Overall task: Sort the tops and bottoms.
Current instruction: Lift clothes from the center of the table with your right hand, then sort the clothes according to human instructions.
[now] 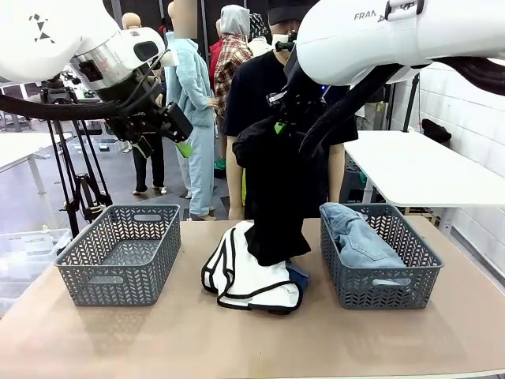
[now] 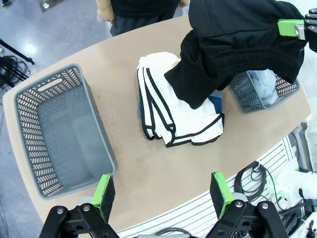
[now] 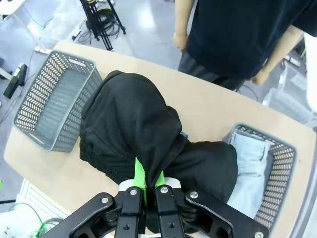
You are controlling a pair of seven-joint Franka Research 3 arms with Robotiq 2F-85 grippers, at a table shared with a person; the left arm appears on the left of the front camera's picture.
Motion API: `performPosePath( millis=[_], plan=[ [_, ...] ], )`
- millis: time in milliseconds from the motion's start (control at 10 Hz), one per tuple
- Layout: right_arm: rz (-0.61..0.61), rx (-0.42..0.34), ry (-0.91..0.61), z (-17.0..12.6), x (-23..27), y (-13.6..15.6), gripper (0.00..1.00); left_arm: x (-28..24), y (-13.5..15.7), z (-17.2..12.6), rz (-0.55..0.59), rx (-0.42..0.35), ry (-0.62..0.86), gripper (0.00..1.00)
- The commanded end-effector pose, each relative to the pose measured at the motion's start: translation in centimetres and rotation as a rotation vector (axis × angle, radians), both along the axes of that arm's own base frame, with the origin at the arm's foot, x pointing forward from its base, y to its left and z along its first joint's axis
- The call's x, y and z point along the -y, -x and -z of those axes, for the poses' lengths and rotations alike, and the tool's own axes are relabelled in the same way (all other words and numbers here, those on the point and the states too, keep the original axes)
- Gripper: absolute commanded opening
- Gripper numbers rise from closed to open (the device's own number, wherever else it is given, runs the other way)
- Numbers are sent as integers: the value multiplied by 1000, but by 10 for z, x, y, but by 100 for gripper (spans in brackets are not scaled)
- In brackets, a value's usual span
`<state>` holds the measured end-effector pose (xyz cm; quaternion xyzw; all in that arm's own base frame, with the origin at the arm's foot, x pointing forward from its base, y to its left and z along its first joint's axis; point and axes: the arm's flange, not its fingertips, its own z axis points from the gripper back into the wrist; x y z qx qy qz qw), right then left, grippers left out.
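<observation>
My right gripper (image 1: 280, 126) is shut on the black bottoms (image 1: 272, 189) and holds them high over the table's middle, their lower end draping onto the pile. In the right wrist view the black bottoms hang bunched from the closed green pads (image 3: 140, 174). The white top with black edging (image 1: 248, 272) lies folded on the table, a bit of darker blue denim (image 1: 298, 275) peeking out at its right. The light blue denim bottoms (image 1: 359, 237) lie in the right basket (image 1: 410, 272). My left gripper (image 1: 177, 142) hangs open and empty, high above the left basket (image 1: 118, 253).
A person in a black T-shirt (image 1: 252, 87) stands at the far side of the table. The left grey basket (image 2: 59, 129) holds nothing. A white table (image 1: 418, 170) stands at the right behind. Tripods (image 1: 79, 181) stand at the back left.
</observation>
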<state>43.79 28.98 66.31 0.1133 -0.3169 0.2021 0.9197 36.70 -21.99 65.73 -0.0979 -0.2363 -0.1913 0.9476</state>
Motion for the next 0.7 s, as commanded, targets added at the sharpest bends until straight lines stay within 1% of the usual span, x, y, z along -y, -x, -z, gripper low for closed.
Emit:
performPosePath(
  millis=[0, 600],
  plan=[
    [4, 14, 8, -4, 2, -1, 0, -2, 1, 1, -4, 5, -2, 100],
    [4, 14, 8, -4, 2, -1, 0, -2, 1, 1, -4, 5, -2, 100]
  ],
)
